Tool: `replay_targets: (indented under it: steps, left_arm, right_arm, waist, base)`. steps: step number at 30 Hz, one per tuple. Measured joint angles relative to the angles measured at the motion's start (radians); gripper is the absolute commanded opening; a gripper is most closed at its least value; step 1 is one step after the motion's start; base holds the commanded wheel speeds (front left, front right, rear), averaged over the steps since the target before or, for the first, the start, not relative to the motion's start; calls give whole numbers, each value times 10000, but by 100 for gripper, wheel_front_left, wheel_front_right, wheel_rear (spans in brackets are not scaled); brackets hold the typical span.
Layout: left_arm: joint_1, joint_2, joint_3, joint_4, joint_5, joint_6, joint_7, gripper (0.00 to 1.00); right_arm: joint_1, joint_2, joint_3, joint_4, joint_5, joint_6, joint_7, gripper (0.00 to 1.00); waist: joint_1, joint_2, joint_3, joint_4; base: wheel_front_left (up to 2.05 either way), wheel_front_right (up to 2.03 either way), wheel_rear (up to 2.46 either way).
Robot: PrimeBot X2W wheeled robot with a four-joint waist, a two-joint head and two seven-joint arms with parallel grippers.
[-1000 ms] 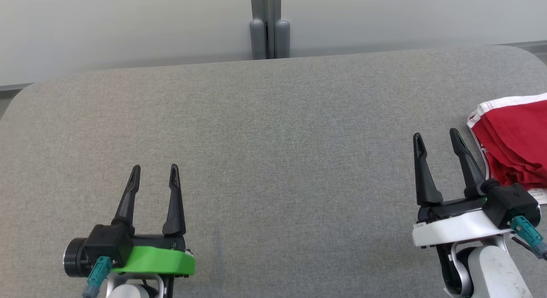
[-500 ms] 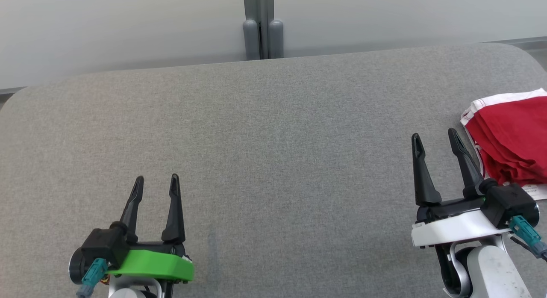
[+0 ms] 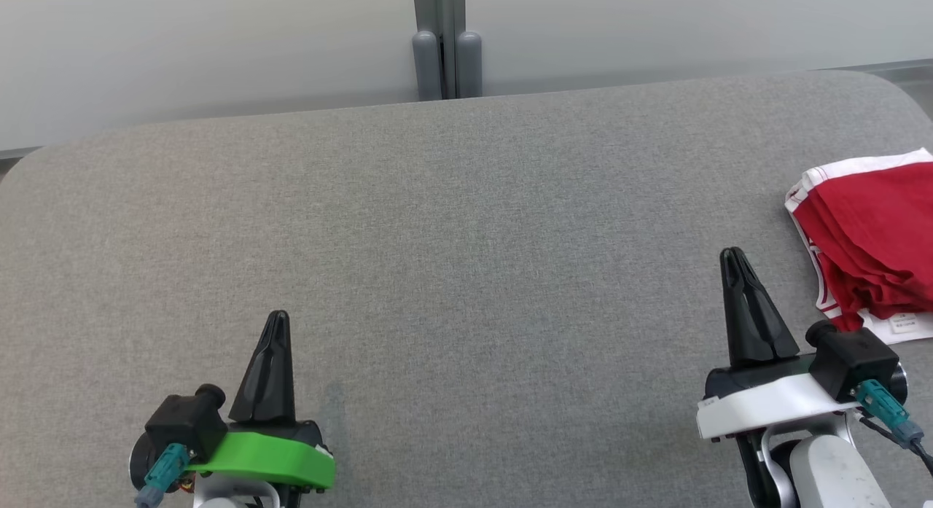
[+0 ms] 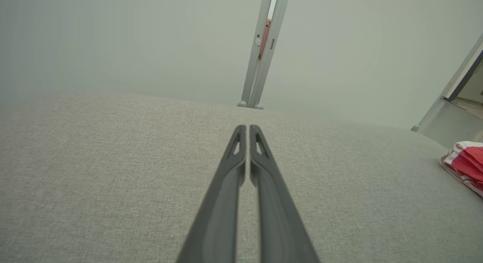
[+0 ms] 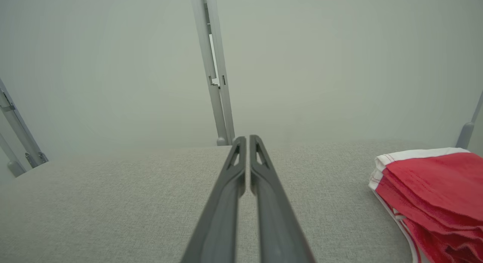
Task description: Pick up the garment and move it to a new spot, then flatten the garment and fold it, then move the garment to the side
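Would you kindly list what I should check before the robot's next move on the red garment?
1. Left hand open for grasping: not ok, shut, empty.
2. Right hand open for grasping: not ok, shut, empty.
3. Red garment in view: ok, on the table beside the right hand.
4. Right hand apart from garment: ok.
5. Garment wholly on table: cannot tell, cut by picture's edge.

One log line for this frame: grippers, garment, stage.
left gripper: shut, empty | right gripper: shut, empty | garment: red, folded, untouched, at right edge of table | stage: fold and move-aside look done
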Motion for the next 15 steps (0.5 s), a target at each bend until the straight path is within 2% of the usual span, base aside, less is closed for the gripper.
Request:
replay_targets:
  steps: [15]
  left_arm:
    - [5, 56, 270, 196, -2598, -42, 606, 0]
  right_arm:
    - [51, -125, -13, 385, 2997, 0, 545, 0]
  waist:
    - [0, 0, -101, 43]
  base:
    - [0, 0, 0]
